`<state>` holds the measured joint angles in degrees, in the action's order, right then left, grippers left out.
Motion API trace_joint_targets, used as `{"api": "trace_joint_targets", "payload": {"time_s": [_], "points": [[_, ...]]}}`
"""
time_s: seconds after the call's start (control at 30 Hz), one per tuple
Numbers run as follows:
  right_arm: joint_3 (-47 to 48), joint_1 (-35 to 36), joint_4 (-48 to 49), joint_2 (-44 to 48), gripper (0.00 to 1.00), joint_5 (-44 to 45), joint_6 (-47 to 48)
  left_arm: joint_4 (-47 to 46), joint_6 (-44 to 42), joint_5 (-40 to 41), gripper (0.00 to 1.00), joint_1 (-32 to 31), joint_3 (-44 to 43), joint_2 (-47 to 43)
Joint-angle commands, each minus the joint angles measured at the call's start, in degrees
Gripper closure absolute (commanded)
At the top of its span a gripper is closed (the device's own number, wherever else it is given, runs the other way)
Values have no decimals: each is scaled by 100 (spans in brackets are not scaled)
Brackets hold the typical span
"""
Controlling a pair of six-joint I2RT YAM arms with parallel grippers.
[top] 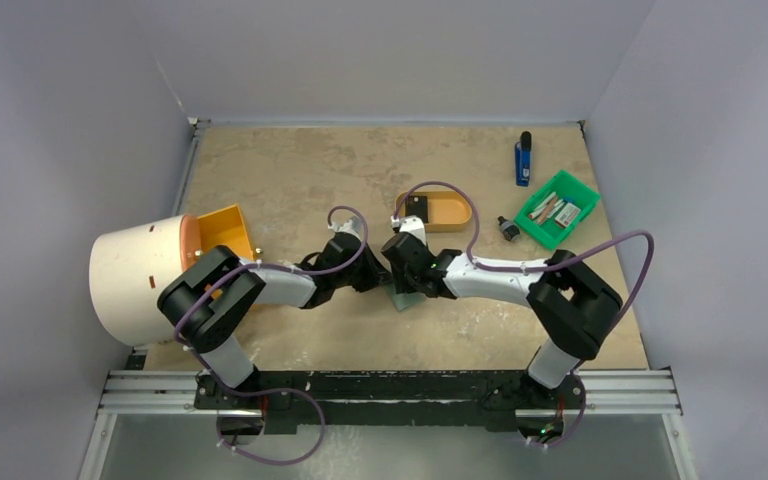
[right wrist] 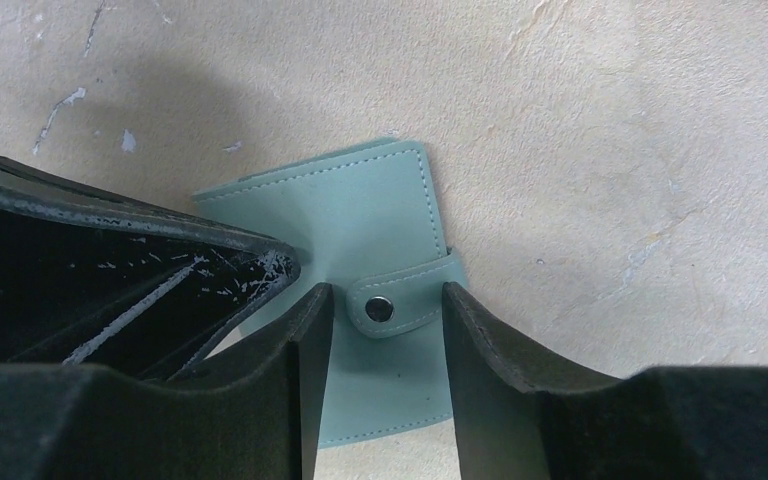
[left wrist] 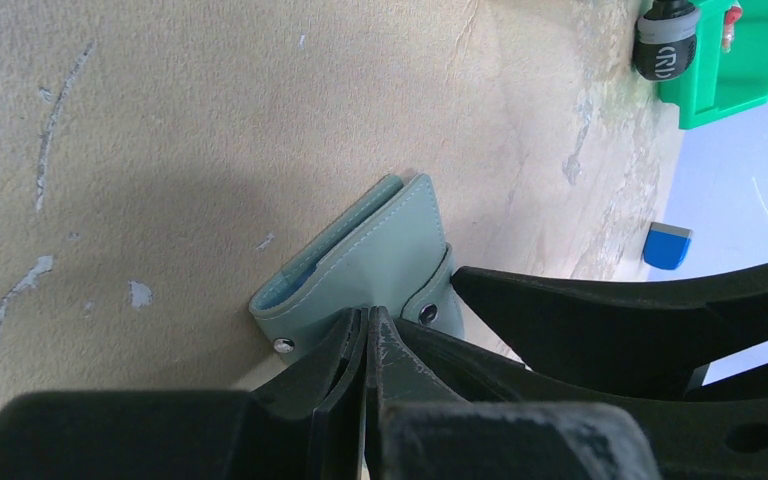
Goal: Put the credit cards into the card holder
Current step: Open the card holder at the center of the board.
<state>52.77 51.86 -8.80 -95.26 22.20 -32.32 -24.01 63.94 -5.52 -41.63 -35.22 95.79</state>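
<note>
A sage-green, soft fold-over card holder (top: pixel 406 298) of smooth stitched leather lies flat on the mottled beige table (top: pixel 310 170), at mid-table near the front, where the two black arms meet. A narrow strap with a round metal snap (right wrist: pixel 379 309) wraps over one of its edges.

The left gripper (left wrist: pixel 367 322) is clenched, its scuffed black fingers pressed face to face at the holder's near edge. It seems to pinch a layer of the leather there, though the wrist view hides the contact itself. In that view the far corner of the holder gapes slightly, showing a pale blue lining.

The right gripper (right wrist: pixel 385 300) is spread apart, with one blunt matte finger on each side of the snap strap and not touching it.

Some small items (top: pixel 558 211) lie in a green rectangular plastic bin (top: pixel 582 192) at the table's right edge, well apart from the holder. A tan oval tray (top: pixel 450 213) holding a small black square item (top: pixel 417 207) sits just beyond the grippers.
</note>
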Motion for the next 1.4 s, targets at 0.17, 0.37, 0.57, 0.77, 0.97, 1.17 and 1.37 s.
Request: {"api": "trace_joint_targets", "payload": {"time_s": [0.17, 0.37, 0.57, 0.77, 0.97, 1.17, 1.37], "points": [[164, 26, -299, -323, 57, 563, 35, 59, -65, 115, 100, 51, 149, -69], [120, 33, -318, -293, 59, 614, 6, 107, -83, 139, 100, 51, 153, -113], [69, 35, -309, -188, 61, 645, -12, 113, -84, 152, 100, 56, 168, -100], [81, 35, -320, -198, 64, 654, 14, 178, -113, 155, 100, 58, 165, -111], [112, 35, -350, -298, 65, 673, 35, 280, -179, 192, 100, 55, 115, -148], [145, 35, -465, -290, 71, 745, 34, 441, -288, 264, 100, 66, 98, -245], [102, 31, -482, -109, 82, 708, -64, 698, -438, 366, 100, 83, 75, -366]]}}
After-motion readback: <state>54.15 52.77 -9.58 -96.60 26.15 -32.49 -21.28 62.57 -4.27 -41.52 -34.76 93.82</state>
